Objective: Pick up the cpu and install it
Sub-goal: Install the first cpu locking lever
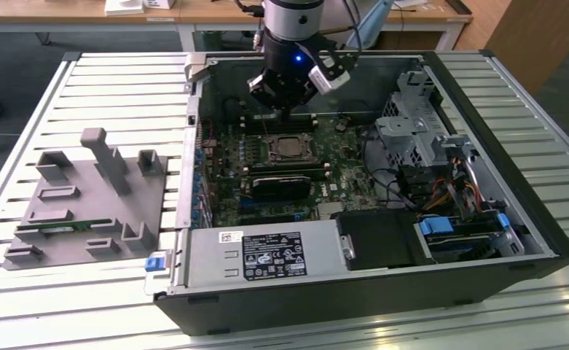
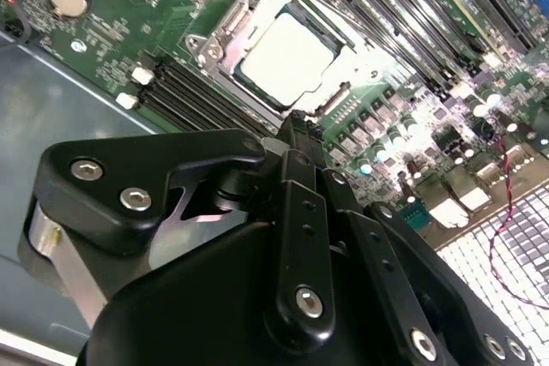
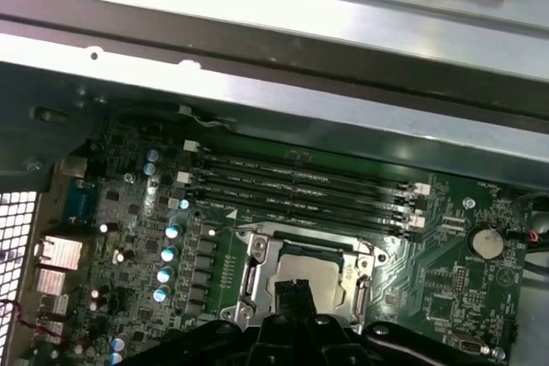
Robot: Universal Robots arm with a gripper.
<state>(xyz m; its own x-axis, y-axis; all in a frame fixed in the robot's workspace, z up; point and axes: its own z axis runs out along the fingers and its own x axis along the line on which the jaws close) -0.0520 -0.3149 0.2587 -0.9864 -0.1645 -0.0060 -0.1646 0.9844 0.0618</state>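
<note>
A pale slatted metal tabletop (image 1: pixel 89 80) carries a large open black desktop computer case (image 1: pixel 362 292), lying on its side. Beside the case, toward the exterior view's left, a flat grey plastic fixture tray (image 1: pixel 80 211) with upright posts rests on the slats.

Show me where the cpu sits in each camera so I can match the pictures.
Exterior view: the cpu lies in the motherboard socket inside the open case, just below the end effector.
Second wrist view: the cpu is a pale square in the metal frame, beyond the closed fingertips.
First wrist view: the cpu is partly hidden behind the fingertips.
Shared landmark: the memory slots beside the socket.
</note>
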